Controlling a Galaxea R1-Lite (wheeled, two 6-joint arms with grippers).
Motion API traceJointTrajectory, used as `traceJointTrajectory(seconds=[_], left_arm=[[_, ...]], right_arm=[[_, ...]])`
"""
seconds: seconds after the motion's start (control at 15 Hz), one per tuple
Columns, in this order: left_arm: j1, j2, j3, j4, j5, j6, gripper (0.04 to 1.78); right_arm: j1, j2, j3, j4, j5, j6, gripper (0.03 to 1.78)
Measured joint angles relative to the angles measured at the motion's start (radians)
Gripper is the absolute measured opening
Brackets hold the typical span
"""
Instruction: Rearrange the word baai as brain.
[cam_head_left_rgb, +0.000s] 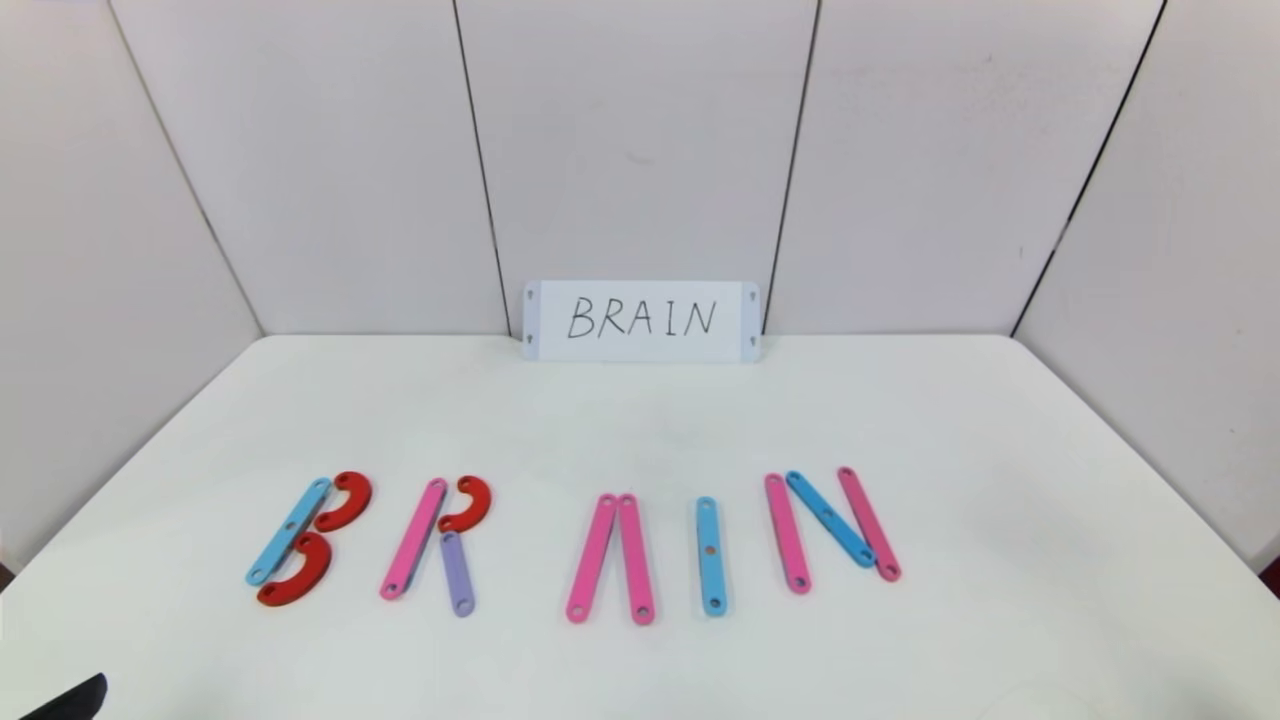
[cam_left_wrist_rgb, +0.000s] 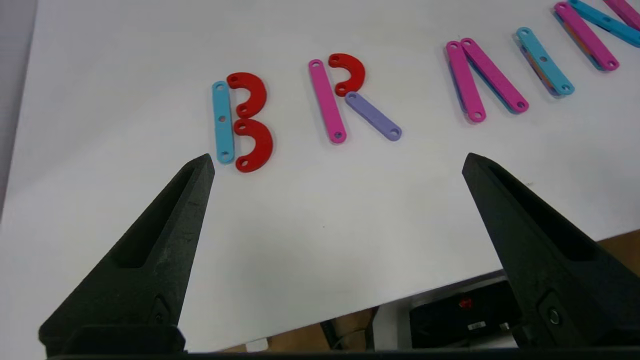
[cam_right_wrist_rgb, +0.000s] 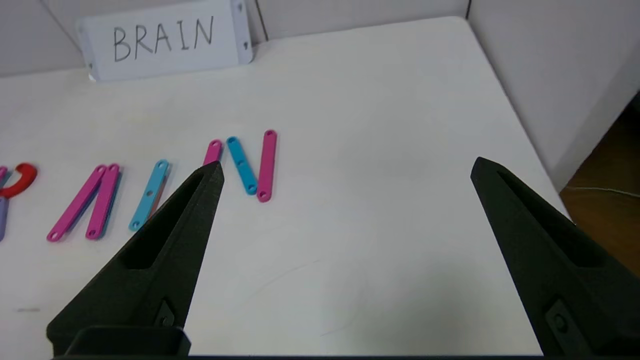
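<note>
The word built of flat holed pieces lies in a row across the table's front and reads B, R, A, I, N. B is a blue strip (cam_head_left_rgb: 288, 531) with two red curves (cam_head_left_rgb: 345, 500). R is a pink strip (cam_head_left_rgb: 413, 539), a red curve (cam_head_left_rgb: 467, 503) and a short purple strip (cam_head_left_rgb: 456, 573). Two pink strips (cam_head_left_rgb: 592, 558) lean together as A, and a blue strip (cam_head_left_rgb: 710, 556) is I. N has a blue diagonal (cam_head_left_rgb: 830, 519) between pink strips. My left gripper (cam_left_wrist_rgb: 338, 160) hangs open before B and R, holding nothing. My right gripper (cam_right_wrist_rgb: 347, 165) is open and empty, right of N (cam_right_wrist_rgb: 266, 165).
A white card (cam_head_left_rgb: 641, 320) with handwritten BRAIN leans against the back wall. White panels close in the table (cam_head_left_rgb: 640, 420) at the back and sides. Below the table's near edge in the left wrist view sits a black box (cam_left_wrist_rgb: 460, 315).
</note>
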Motion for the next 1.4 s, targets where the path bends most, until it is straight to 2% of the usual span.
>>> traceJointTrajectory(seconds=[0.13,0.27,0.67,0.8,1.0,1.2,1.27,1.4], left_arm=[[0.055,-0.035,-0.014,0.024,0.027,0.001,1.74],[0.127,-0.079,-0.037,0.079,0.029,0.001,1.74],[0.19,-0.303,0.008,0.085,0.031,0.001,1.74],[0.198,-0.369,0.095,0.003,0.032,0.008,1.74],[0.204,-0.441,0.278,-0.22,0.03,0.028,1.74],[0.207,-0.502,0.452,-0.354,-0.003,0.063,1.74],[0.207,-0.515,0.505,-0.377,-0.009,0.073,1.74],[0.207,-0.53,0.579,-0.406,-0.026,0.08,1.74]], right_arm=[[-0.071,-0.055,-0.002,0.005,0.011,-0.009,1.73],[-0.101,-0.114,0.007,0.006,0.019,-0.045,1.73],[-0.097,-0.349,0.128,-0.011,0.075,-0.13,1.73],[-0.094,-0.413,0.204,-0.045,0.09,-0.172,1.73],[-0.093,-0.455,0.355,-0.238,0.089,-0.22,1.73],[-0.093,-0.467,0.506,-0.409,0.087,-0.27,1.73],[-0.093,-0.467,0.533,-0.417,0.08,-0.276,1.73],[-0.092,-0.469,0.551,-0.367,0.076,-0.277,1.73]])
